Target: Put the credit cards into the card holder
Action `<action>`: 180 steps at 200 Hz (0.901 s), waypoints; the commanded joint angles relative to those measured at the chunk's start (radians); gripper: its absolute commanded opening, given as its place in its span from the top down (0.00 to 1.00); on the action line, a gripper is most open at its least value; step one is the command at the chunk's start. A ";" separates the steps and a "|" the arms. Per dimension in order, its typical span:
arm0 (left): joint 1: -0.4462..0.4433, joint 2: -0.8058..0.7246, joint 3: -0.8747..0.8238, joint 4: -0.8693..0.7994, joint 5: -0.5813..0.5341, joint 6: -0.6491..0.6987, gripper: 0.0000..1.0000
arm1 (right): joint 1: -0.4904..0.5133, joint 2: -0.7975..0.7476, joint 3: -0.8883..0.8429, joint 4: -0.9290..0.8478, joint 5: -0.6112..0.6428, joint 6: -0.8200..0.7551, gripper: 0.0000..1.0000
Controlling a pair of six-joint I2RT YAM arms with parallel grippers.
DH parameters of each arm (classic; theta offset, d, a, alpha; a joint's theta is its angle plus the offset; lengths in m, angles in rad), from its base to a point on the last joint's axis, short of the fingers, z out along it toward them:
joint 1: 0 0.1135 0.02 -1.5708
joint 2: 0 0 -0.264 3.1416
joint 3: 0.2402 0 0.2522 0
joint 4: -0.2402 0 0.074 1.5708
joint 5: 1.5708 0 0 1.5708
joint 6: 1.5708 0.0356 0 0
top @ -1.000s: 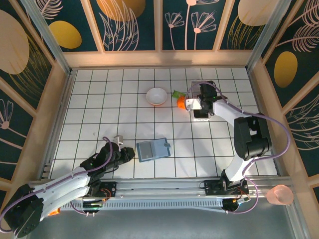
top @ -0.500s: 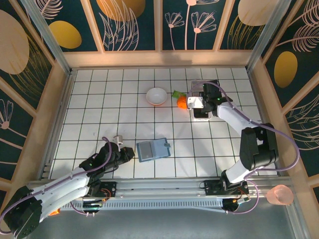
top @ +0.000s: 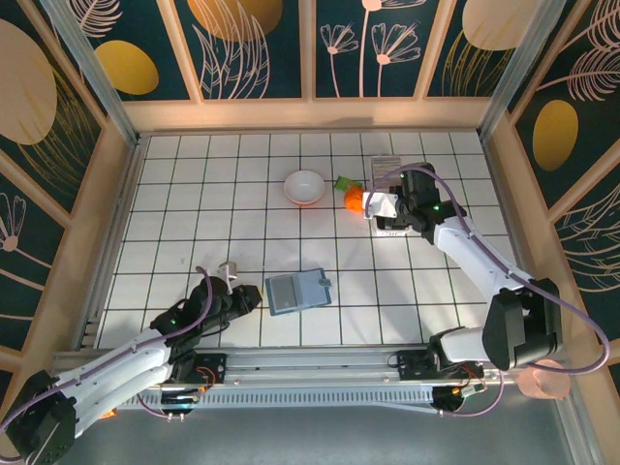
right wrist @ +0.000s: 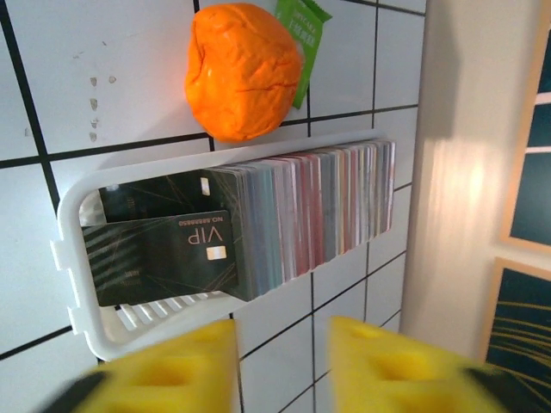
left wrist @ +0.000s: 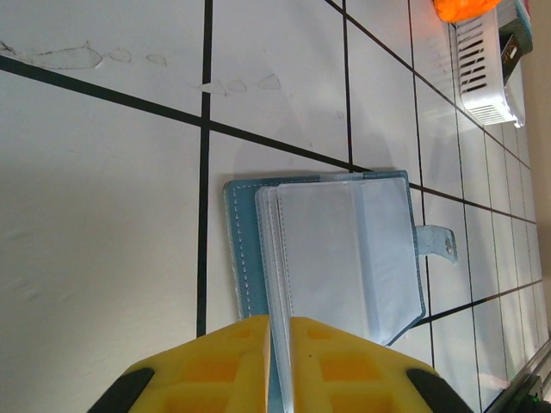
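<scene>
As it lies open, teal card holder (left wrist: 239,258), clear sleeves (left wrist: 344,249)

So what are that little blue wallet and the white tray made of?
The card holder looks like matte teal faux leather, judging by its stitched edge, with glossy clear plastic sleeves inside. The white tray seems moulded hard plastic: slotted walls, slight sheen.

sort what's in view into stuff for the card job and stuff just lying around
For the job: credit cards, stacked in the white tray; card holder, lying open.
Lying about: white bowl; orange lump with green tag; pink cup.
</scene>
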 commanded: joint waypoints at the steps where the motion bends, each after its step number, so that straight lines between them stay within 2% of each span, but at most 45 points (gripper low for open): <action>1: -0.002 0.013 0.036 -0.005 0.009 -0.001 0.85 | -0.035 0.038 -0.016 0.075 -0.032 0.060 0.05; 9: -0.001 0.022 0.043 -0.006 0.014 0.003 0.85 | -0.047 0.060 -0.011 0.075 -0.030 0.036 0.01; 25: -0.001 0.035 0.053 -0.004 0.025 0.010 0.85 | -0.052 0.111 0.001 0.094 0.017 -0.002 0.01; 61: -0.002 0.036 0.049 -0.005 0.030 0.010 0.85 | -0.078 0.245 0.094 0.067 0.038 -0.012 0.01; 78: -0.002 0.028 0.046 -0.011 0.032 0.012 0.85 | -0.078 0.299 0.134 0.077 0.042 0.024 0.01; 115: -0.001 0.022 0.027 -0.007 0.023 0.009 0.84 | -0.073 0.380 0.204 0.114 0.004 0.224 0.01; 147: -0.001 0.031 0.016 0.003 0.023 0.006 0.84 | -0.058 0.384 0.179 0.235 0.099 0.423 0.01; 162: -0.001 0.030 0.010 0.010 0.022 0.004 0.84 | -0.056 0.360 0.204 0.237 0.130 0.630 0.02; 180: -0.002 0.027 0.006 0.014 0.028 0.005 0.85 | -0.056 0.331 0.263 0.127 0.161 0.868 0.14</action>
